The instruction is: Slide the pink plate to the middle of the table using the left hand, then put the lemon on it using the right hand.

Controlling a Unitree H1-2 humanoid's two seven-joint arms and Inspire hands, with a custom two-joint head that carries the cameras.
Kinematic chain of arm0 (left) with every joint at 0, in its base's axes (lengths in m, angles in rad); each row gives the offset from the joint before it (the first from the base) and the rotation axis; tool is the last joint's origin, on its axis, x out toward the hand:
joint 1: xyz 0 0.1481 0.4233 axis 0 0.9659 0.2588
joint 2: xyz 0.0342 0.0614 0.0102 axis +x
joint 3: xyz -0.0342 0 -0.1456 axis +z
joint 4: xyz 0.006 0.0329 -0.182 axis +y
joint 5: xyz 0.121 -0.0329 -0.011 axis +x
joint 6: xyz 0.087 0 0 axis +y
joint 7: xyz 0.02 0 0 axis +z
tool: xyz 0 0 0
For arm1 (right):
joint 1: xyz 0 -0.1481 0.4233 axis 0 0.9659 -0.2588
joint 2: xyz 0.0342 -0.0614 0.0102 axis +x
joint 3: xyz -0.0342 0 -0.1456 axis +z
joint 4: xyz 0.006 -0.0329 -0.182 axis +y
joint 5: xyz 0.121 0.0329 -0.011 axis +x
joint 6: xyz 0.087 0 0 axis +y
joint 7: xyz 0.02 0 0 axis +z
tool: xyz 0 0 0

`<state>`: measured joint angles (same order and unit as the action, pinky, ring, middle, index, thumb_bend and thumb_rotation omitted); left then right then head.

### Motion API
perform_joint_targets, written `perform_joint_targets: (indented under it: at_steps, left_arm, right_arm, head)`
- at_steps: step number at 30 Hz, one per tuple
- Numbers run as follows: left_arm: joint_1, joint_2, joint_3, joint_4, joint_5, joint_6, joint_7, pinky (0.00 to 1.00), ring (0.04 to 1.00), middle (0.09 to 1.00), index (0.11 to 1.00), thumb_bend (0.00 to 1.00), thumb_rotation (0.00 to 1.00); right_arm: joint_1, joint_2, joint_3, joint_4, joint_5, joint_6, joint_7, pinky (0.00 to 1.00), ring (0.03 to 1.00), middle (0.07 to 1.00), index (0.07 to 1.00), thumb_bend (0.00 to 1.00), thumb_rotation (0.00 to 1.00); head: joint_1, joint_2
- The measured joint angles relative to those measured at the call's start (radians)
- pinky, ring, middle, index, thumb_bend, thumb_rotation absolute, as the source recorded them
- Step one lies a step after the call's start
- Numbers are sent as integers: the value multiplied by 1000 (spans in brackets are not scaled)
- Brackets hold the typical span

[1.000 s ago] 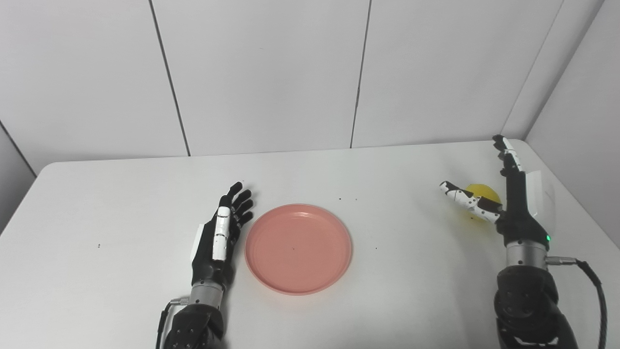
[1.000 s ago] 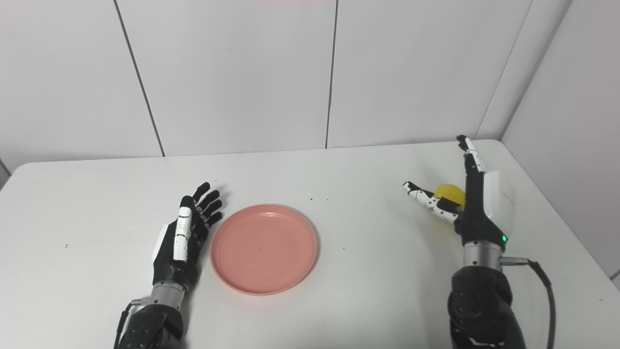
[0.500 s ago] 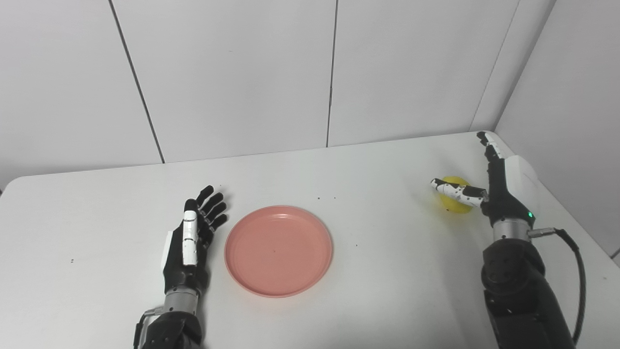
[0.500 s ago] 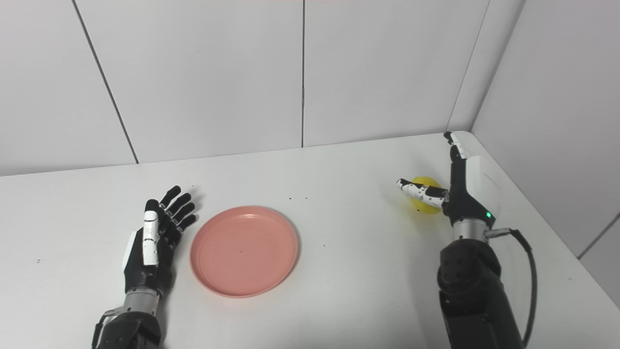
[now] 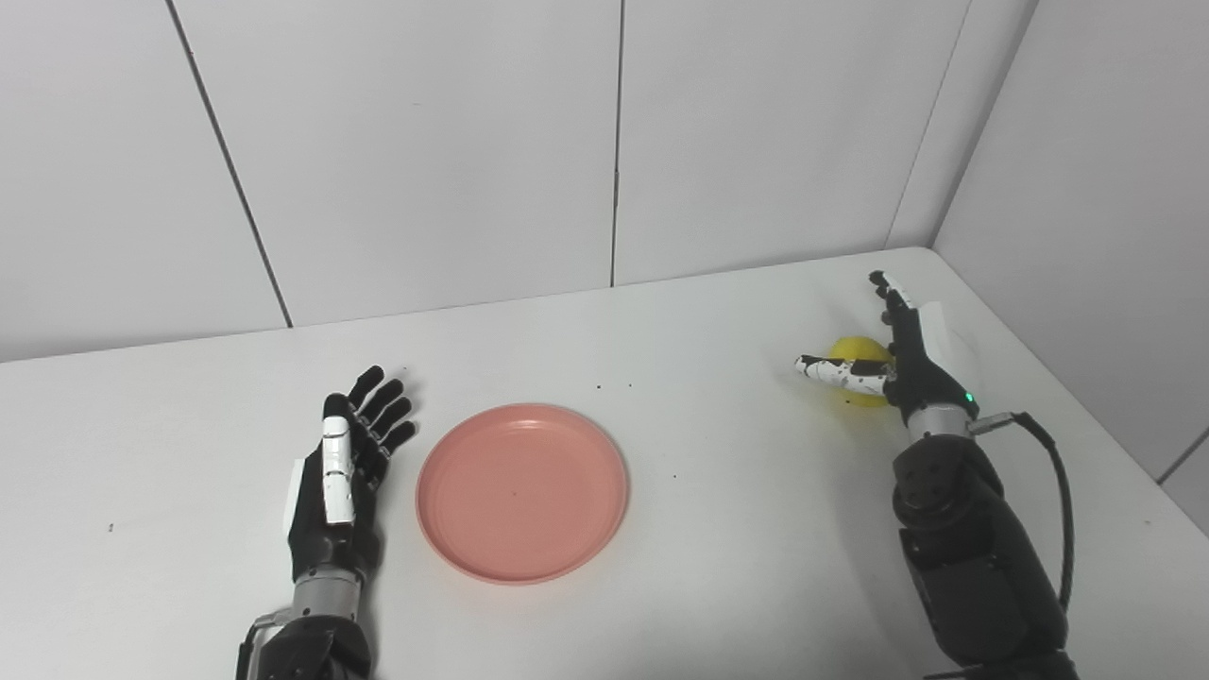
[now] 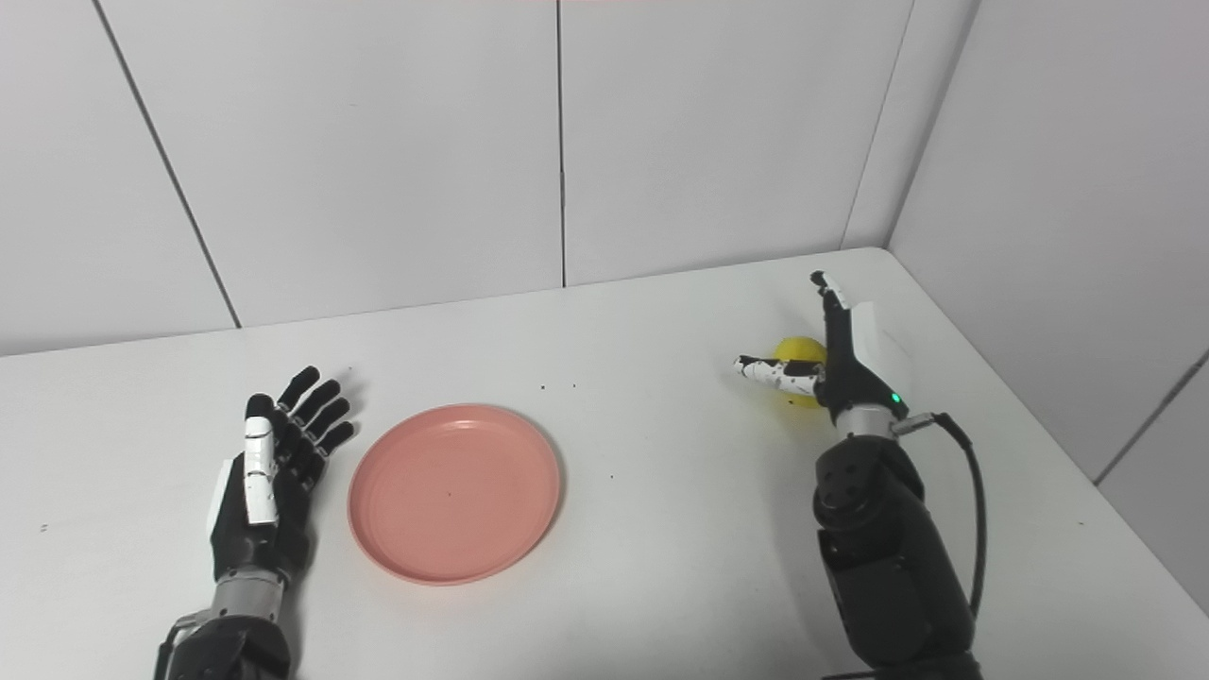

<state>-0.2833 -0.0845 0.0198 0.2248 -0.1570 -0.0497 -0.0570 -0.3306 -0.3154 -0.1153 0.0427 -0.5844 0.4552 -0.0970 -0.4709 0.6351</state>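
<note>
- The white table [image 5: 189,397] fills the lower part of both views and meets pale panelled walls [image 5: 425,142] behind and on the right; the right eye view takes in more of the right-hand wall, while the left eye view shows more bare table to the left of the left arm.
- The right arm [image 5: 973,557] rises from the bottom right corner, black and bulky, with a cable [image 5: 1053,491] looping off its wrist and a small green light near the wrist.
- The pink plate [image 5: 522,492] lies flat and bare, a little left of the table's middle, just to the right of the left hand and not touching it.
- The left hand [image 5: 340,472] rests on edge beside the plate, fingers straight and fanned apart, released and holding nothing.
- The right hand [image 6: 845,354] stands on edge near the far right corner, spread open: its fingers [image 5: 893,297] point up and away, and its thumb [image 5: 836,371] sticks out to the left across the front of the lemon.
- The lemon [image 5: 855,351] sits on the table between that thumb and the palm, well apart from the plate; whether the hand actually touches it cannot be told, and nothing is closed around it.
</note>
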Motion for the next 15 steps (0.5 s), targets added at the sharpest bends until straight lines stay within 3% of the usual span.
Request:
perform_joint_targets:
  at_steps: [4,10,11,13,15]
  left_arm:
    - [0,2,0,0,-1,0,-2,839,859,858,843,558,1000]
    - [-1,6,-1,0,-17,1,-8,844,863,859,844,566,1000]
    - [-1,7,-2,0,-17,1,-8,843,861,857,841,569,1000]
    - [-1,8,-2,0,-17,1,-8,842,861,857,840,572,1000]
    - [-1,8,-2,-1,-19,1,-8,842,861,857,841,568,1000]
  right_arm:
    - [-7,-5,18,36,10,0,-1,736,849,889,869,822,255]
    - [-24,-5,21,58,30,0,-1,705,837,874,862,811,228]
    - [-26,-5,21,63,31,0,-1,638,790,833,860,810,209]
    - [-29,-9,22,82,33,0,-1,601,765,813,861,810,197]
    - [-29,-15,22,98,38,0,-2,486,655,730,865,805,181]
  head:
    - [2,2]
    - [2,2]
    - [2,2]
    - [2,2]
    - [2,2]
